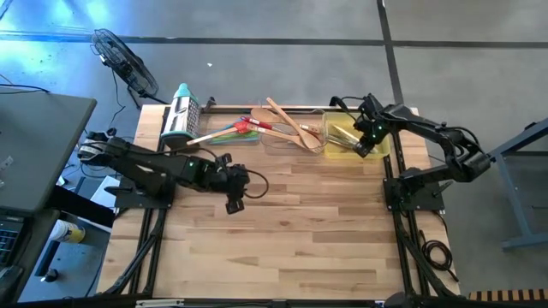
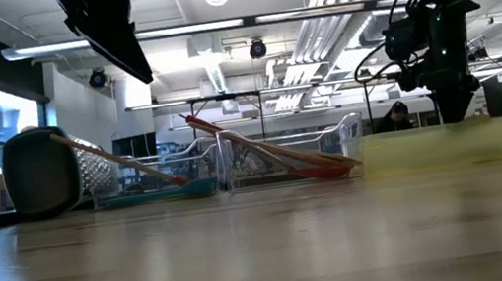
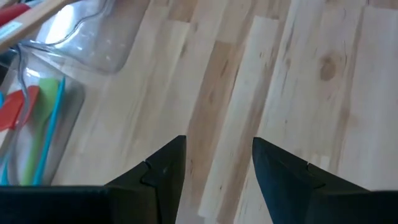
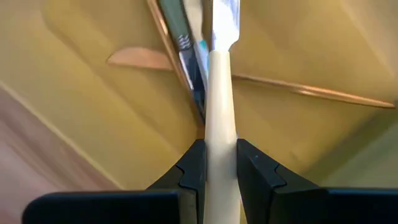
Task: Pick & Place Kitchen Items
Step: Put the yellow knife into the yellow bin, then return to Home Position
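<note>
Knife [image 4: 219,155] with a cream handle, clamped between the right gripper [image 4: 217,163] fingers, blade out ahead over the yellow tray [image 4: 93,106]. Could have slipped or swung on so narrow a grip, dropped on the knives already under the tips, or caught the tray wall. Left gripper [image 3: 216,163] hung released over bare table [image 3: 298,74], clear trays [image 3: 93,37] off beyond one finger. Blade tip cut off; tray contents hard to count.

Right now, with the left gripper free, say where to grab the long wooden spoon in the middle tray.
Probably take the wooden spoon by its slim raised shaft from above, left gripper's jaws across it; it leans up over the clear tray's rim.
</note>
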`<action>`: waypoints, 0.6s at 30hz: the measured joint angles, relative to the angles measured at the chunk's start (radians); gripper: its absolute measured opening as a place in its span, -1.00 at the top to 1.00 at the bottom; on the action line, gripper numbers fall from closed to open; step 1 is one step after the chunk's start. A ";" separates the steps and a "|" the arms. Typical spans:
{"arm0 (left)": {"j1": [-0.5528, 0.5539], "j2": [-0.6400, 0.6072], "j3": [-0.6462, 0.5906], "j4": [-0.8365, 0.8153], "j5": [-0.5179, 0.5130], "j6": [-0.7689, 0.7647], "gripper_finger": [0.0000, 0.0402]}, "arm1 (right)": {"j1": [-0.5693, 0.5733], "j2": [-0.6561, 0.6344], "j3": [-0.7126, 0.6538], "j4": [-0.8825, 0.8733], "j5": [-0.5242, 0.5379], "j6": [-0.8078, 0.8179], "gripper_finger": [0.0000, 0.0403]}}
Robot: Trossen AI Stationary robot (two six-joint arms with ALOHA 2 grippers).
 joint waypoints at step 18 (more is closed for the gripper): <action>0.019 0.000 0.000 -0.006 0.030 0.036 0.12 | 0.008 -0.001 0.000 0.074 -0.070 0.056 -0.55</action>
